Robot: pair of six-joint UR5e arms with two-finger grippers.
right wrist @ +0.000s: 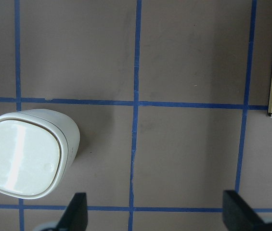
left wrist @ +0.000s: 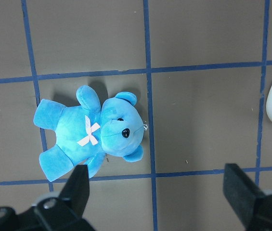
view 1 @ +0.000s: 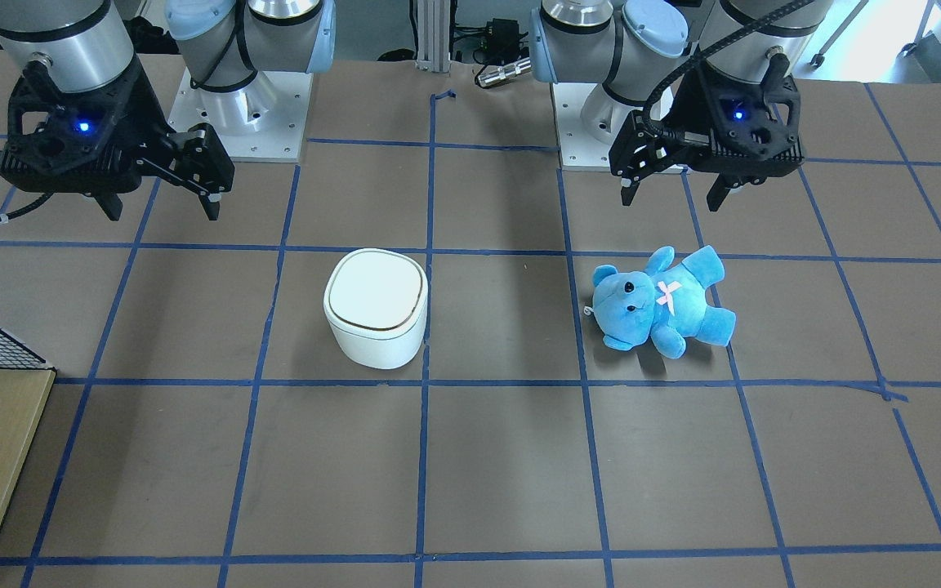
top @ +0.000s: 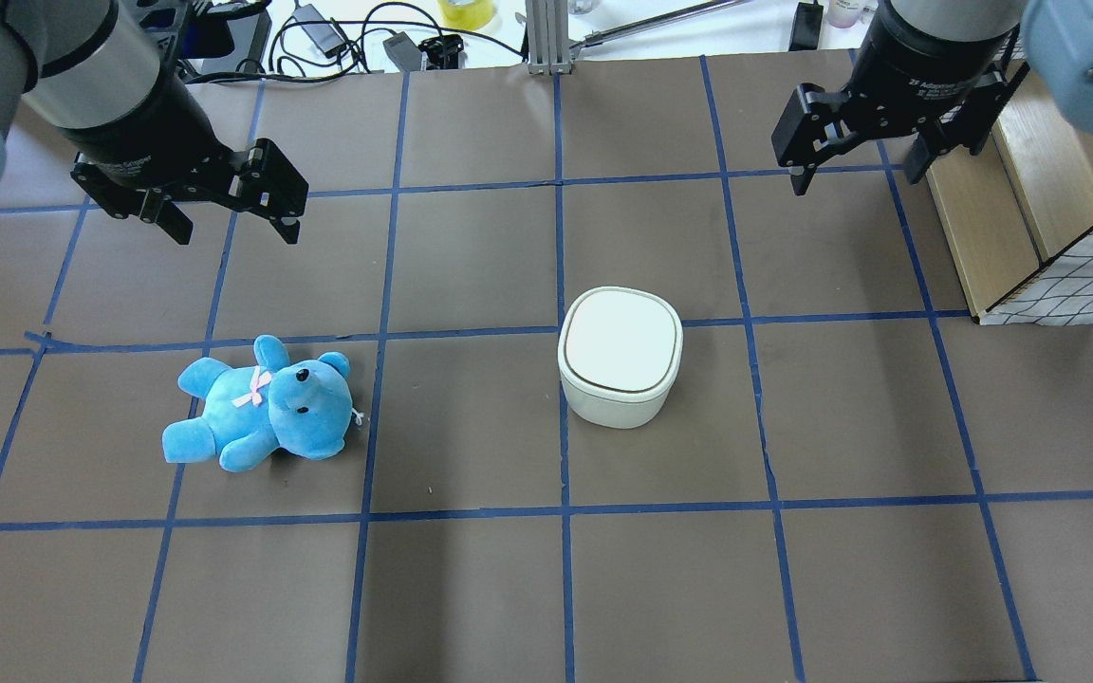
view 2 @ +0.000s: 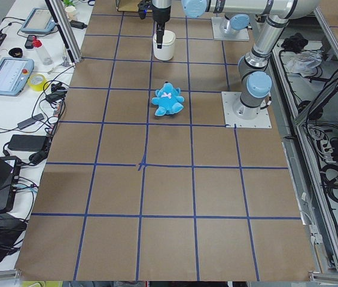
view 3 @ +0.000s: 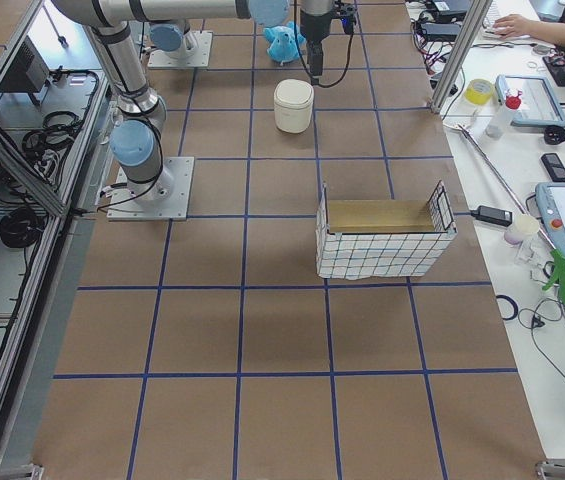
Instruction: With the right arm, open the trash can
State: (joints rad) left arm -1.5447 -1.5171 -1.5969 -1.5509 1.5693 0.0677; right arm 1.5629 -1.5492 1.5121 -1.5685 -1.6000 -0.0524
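The white trash can (view 1: 375,306) stands near the table's middle with its lid shut; it also shows in the overhead view (top: 620,356) and at the lower left of the right wrist view (right wrist: 22,159). My right gripper (top: 855,180) is open and empty. It hangs above the table, behind the can and to its right in the overhead view, clear of it; in the front-facing view it (view 1: 162,212) is at the upper left. My left gripper (top: 235,232) is open and empty, hanging above and behind a blue teddy bear (top: 262,403).
The teddy (view 1: 658,298) lies on its back on the robot's left half of the table. A wooden crate with wire-mesh sides (top: 1030,218) stands at the table's right edge, close to the right gripper. Blue tape lines grid the brown table.
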